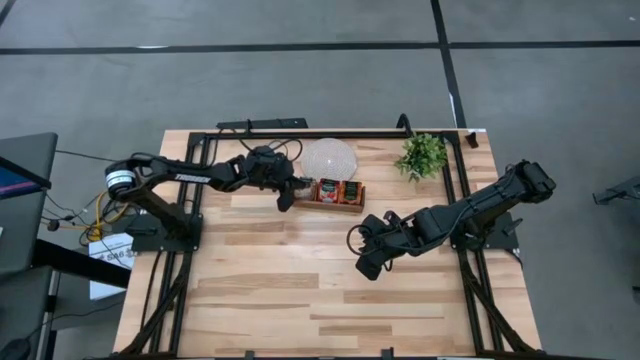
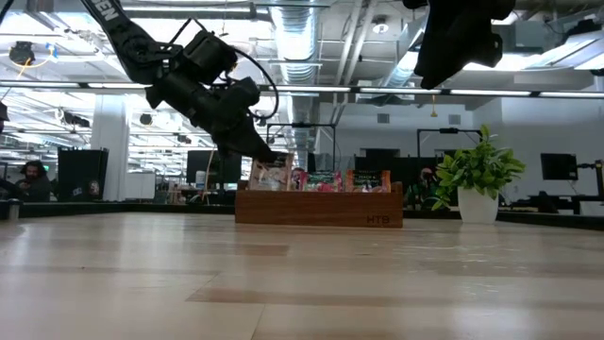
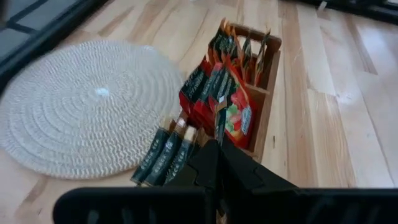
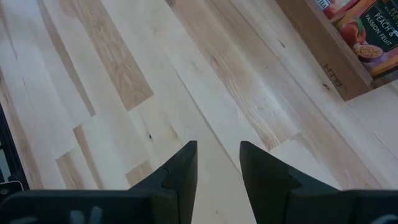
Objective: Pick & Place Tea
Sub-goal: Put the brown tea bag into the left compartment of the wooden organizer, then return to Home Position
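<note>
A brown wooden tray (image 1: 340,208) stands at the table's far middle. Red tea sachets (image 3: 233,115) and dark green ones (image 3: 160,158) stand upright in its compartments. My left gripper (image 1: 297,186) hovers over the tray's left end, shut on one tea sachet (image 3: 218,121), which I see edge-on. My right gripper (image 1: 366,262) hangs open over bare wood on the near right side of the tray, with nothing between its fingers (image 4: 186,162). My left gripper pinches a thin sachet between its two shut fingers (image 3: 214,155), slanting down from the table's left. The sachet's free part (image 3: 219,115) sticks out beyond the fingertips over the tray's left compartments. I cannot see which edge is held, or whether the sachet touches the tray.
A round white woven mat (image 1: 330,158) lies just beyond the tray. A small potted plant (image 1: 422,155) stands at the far right. A black frame (image 1: 300,128) runs along the table's far edge and sides. The near half of the table (image 1: 320,300) is bare wood.
</note>
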`<state>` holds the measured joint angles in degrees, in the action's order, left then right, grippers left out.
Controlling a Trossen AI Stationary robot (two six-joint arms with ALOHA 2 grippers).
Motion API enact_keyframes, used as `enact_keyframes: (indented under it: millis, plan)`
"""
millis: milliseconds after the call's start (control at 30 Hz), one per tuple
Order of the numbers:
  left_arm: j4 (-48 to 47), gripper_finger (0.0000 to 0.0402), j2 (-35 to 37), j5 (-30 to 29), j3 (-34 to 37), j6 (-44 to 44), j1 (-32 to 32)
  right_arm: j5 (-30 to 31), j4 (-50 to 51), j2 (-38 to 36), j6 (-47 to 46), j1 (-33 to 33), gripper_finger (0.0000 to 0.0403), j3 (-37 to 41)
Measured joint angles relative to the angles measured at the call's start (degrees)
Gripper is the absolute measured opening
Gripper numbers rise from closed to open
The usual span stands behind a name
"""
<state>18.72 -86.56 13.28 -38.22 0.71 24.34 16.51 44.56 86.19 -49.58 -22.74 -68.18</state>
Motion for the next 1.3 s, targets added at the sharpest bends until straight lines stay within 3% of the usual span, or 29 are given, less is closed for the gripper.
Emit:
enact_keyframes:
  millis: [167, 567, 833, 1100, 1300]
  plan:
    - [1.53, 0.0007, -1.18, 0.37, 0.02, 0.0, -0.02, -0.02, 0.01, 0.0, 0.0, 0.0, 0.0113, 0.0]
    - [1.95, 0.0076, -1.23, -2.62, 0.02, -0.33, 0.07, -0.09, 0.0, 0.02, 0.0, 0.0, 0.0113, 0.0]
    - [1.81, 0.0083, 0.71, -3.93, 0.02, -0.88, 0.07, -0.11, 0.0, 0.02, 0.02, 0.0, 0.0113, 0.0]
    - [1.2, 0.0083, 8.33, -11.26, 0.0, -2.42, 0.07, -0.13, 0.02, 0.02, 0.03, 0.0, 0.0113, 0.0]
    - [-7.48, 0.0083, 20.73, -11.71, -0.02, 6.41, -0.45, -0.15, -0.19, 0.02, 3.16, -0.15, 0.0113, 0.0]
